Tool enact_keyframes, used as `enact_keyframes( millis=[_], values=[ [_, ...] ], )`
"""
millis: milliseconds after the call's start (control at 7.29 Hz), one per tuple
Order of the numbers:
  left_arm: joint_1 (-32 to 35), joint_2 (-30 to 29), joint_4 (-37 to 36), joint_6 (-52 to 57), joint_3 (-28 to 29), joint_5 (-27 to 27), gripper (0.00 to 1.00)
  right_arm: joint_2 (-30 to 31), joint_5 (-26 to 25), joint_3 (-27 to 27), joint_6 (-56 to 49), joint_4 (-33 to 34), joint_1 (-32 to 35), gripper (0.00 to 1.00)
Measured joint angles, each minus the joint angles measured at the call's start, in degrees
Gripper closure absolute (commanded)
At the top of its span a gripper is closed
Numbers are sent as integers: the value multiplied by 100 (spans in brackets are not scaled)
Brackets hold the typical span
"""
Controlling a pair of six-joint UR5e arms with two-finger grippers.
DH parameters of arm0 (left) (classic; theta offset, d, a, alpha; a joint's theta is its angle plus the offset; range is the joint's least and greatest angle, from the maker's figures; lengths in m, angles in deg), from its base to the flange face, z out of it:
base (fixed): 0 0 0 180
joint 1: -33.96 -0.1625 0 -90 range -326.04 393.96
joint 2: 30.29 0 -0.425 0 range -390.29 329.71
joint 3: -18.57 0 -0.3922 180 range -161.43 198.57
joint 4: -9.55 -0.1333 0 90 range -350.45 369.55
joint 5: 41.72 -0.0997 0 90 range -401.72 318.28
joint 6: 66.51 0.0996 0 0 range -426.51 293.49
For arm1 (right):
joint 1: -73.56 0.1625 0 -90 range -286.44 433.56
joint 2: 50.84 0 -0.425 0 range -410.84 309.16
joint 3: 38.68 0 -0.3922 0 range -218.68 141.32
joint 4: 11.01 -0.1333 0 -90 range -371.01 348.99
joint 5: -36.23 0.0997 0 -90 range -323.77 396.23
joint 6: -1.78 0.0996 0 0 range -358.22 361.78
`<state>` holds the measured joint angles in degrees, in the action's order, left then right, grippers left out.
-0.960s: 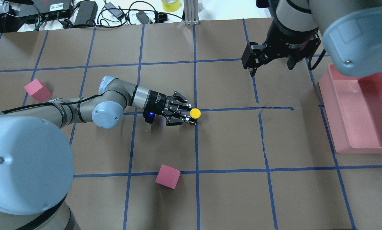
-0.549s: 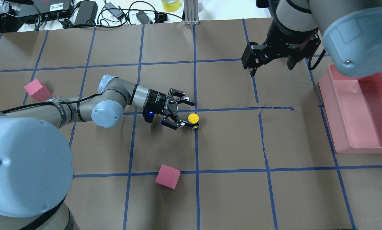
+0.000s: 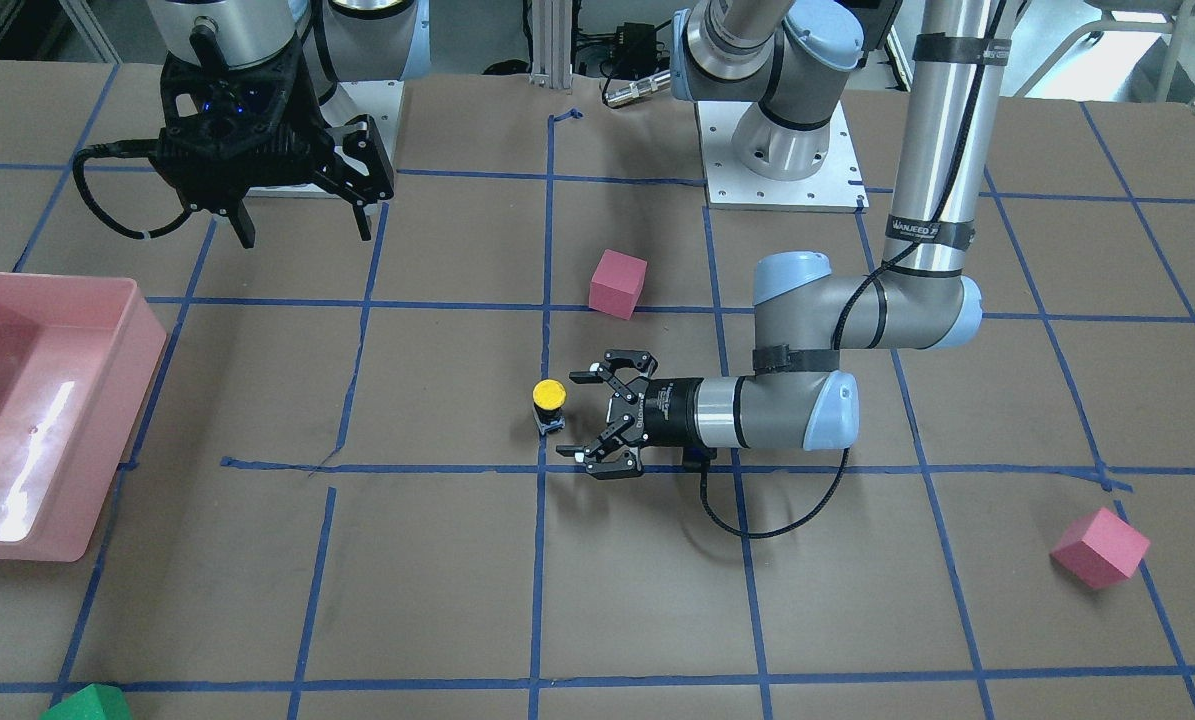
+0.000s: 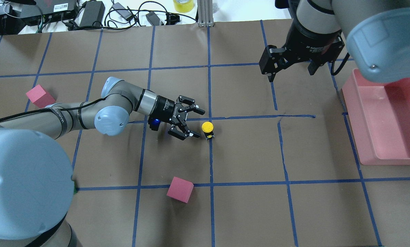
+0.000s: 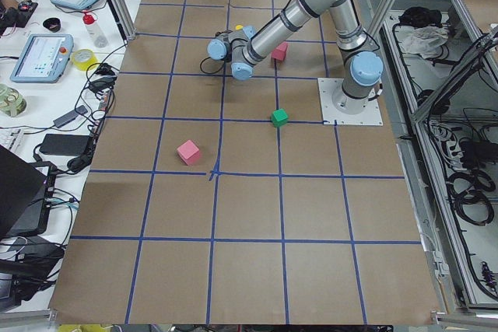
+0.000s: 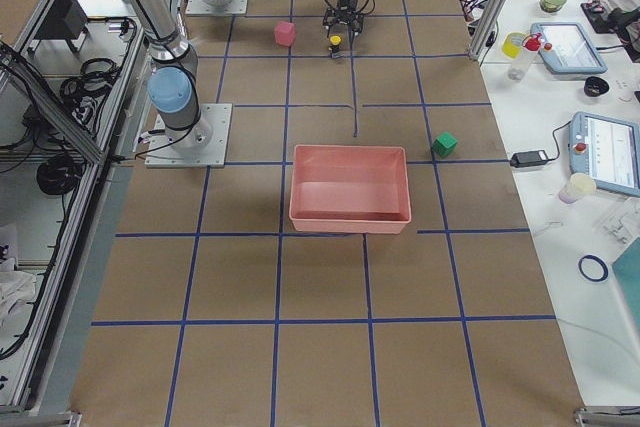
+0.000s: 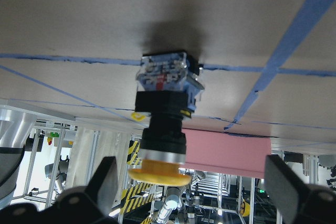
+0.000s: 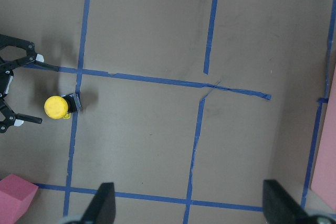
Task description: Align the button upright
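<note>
The button point(image 4: 207, 129) stands upright on the brown table, yellow cap up, on a blue tape line; it also shows in the front view point(image 3: 548, 403) and the right wrist view point(image 8: 56, 106). My left gripper point(image 4: 199, 123) lies low and level just left of it, open and empty, clear of the button. In the left wrist view the button point(image 7: 163, 124) sits between the spread fingertips point(image 7: 102, 182), base on the table. My right gripper point(image 4: 290, 73) hangs open and empty above the table at the far right.
A pink cube point(image 4: 180, 189) lies near the front, another pink cube point(image 4: 40, 96) at the left. A pink bin point(image 4: 386, 120) stands at the right edge. A green cube point(image 3: 87, 703) sits at the far corner. Cables and power bricks point(image 4: 91, 13) line the back.
My left gripper opened, let go of the button and drew back to the left. The button stays standing on the table. The right arm has not moved.
</note>
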<state>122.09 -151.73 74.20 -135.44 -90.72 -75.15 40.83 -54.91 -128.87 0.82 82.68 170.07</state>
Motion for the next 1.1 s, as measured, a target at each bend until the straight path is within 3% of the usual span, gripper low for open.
enact_keyframes(
  millis=[549,686,960,1097],
  values=[
    [-330,582,171,184,843,-1895,0,0,0,0,0,0,0,0],
    [-341,804,200,795,1142,-2642,0,0,0,1,0,0,0,0],
    [-340,1302,543,3184,1656,-4310,0,0,0,-1,0,0,0,0],
    [-338,1570,797,4424,1904,-4874,0,0,0,0,0,0,0,0]
  ],
)
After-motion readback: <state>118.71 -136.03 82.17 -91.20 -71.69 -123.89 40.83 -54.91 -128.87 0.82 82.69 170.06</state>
